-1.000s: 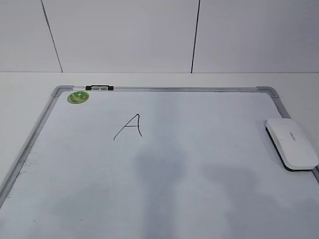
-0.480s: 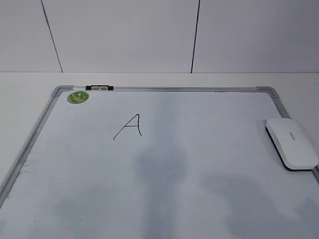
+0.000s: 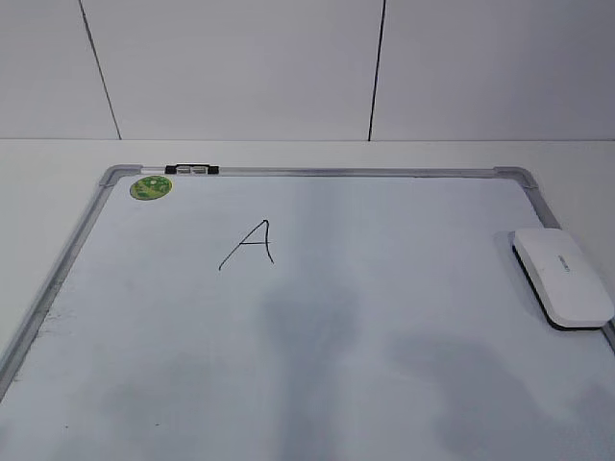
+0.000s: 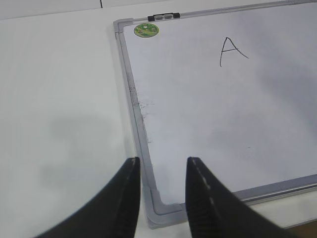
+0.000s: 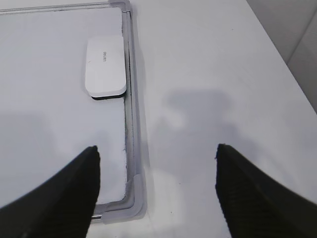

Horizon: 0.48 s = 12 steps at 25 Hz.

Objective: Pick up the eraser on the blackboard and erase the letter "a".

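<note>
The eraser (image 3: 562, 278) lies flat along the blackboard's (image 3: 317, 173) right edge, untouched. The letter (image 3: 248, 245) sits toward the far-left corner. Right gripper (image 5: 156, 186) hovers wide open over the near-right corner, empty; left gripper (image 4: 162, 191) part-open over the near-left corner, grasping nothing.

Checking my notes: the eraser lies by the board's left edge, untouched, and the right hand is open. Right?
Not quite: the eraser lies by the board's right edge, as the exterior view shows. It is untouched, and the right hand is open.
</note>
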Motion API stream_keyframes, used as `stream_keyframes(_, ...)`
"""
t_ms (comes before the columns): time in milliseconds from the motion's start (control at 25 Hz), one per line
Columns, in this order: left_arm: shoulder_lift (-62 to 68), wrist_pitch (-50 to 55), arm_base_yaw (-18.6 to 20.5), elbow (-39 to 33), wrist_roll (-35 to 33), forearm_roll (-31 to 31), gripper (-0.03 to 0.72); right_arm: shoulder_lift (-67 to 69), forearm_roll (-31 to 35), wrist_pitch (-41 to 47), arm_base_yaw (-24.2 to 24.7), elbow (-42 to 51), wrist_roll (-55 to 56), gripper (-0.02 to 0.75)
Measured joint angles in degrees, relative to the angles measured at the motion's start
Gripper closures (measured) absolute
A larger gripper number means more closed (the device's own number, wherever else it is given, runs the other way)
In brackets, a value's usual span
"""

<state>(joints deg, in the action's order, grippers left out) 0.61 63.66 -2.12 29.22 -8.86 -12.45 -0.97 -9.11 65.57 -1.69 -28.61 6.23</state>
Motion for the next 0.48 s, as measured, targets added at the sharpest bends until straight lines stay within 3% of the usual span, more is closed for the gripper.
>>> stream_keyframes(480,0.0,0.0,0.0,0.0,0.0,0.0,0.453,0.0,0.0,0.0,0.0,0.0,0.0,0.161)
